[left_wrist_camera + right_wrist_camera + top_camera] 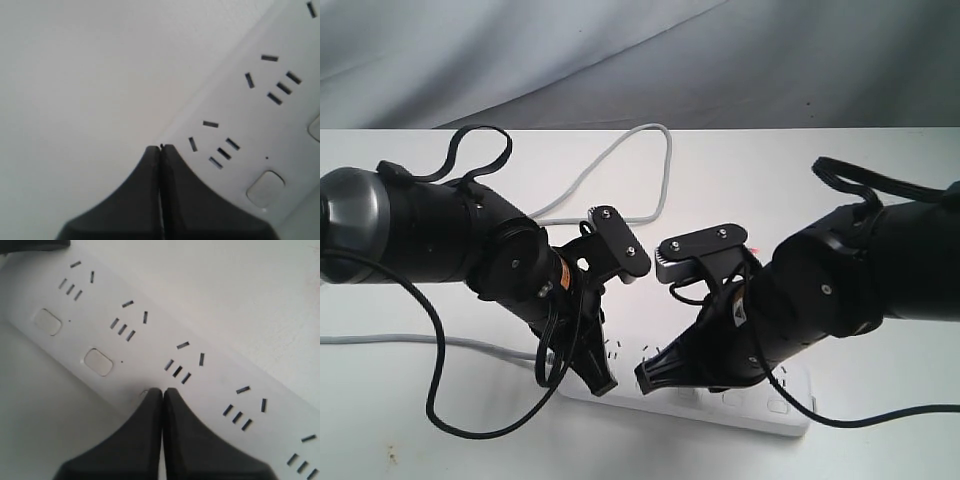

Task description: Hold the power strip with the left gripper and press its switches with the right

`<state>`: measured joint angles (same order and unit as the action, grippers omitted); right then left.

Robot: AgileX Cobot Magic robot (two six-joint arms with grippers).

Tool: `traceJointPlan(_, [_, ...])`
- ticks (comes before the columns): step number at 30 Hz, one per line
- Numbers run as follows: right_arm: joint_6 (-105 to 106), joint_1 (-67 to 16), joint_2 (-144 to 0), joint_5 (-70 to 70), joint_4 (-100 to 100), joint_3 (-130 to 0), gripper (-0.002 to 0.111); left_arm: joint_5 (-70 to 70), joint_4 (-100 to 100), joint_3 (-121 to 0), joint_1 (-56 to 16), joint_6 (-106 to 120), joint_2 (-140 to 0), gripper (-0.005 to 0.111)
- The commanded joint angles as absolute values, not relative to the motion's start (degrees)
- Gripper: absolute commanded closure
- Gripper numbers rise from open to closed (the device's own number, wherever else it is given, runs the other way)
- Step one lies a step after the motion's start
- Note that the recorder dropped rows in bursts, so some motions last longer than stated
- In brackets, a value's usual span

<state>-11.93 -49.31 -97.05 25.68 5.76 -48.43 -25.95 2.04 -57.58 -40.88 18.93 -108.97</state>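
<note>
The white power strip [790, 400] lies near the table's front edge, mostly hidden under both arms. My left gripper [604, 384] is shut with nothing between its fingers. Its tip [161, 148] rests at the strip's [260, 115] end edge, beside a socket and one switch [265, 189]. My right gripper [646, 378] is also shut, and its tip [162, 391] is just above the strip [150, 335] over a partly hidden switch [144, 392]. Two more switches [98, 362] [47, 321] show beside it, along with several five-hole sockets.
The strip's grey-white cord [620, 160] loops across the white table [880, 150] behind the arms and runs off to the left [420, 341]. A black arm cable [470, 432] hangs over the front left. A grey cloth backdrop [620, 60] closes the far side.
</note>
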Motion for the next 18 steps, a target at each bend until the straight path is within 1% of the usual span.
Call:
traceJointPlan(1, [-12.47,-49.17,-100.49,26.25,5.65,-48.36,0.108,-31.35,1.35,-56.33,-40.53,18.07,-111.44,0.107])
traceJointPlan(6, [-12.04,-49.17,-103.27,24.95,8.09,-48.36,0.108,-31.35,1.35,-56.33,-40.53,18.07,-111.44,0.107])
traceJointPlan(15, [-10.79,-49.31,-102.79,27.87,8.59,-48.36,0.108,-31.35,1.35,-56.33,-40.53,18.07,-111.44,0.107])
traceJointPlan(18, [-10.79,-49.31,-99.89,28.27,8.59,-48.36,0.108,-31.35,1.35,-56.33,-40.53,18.07,-111.44,0.107])
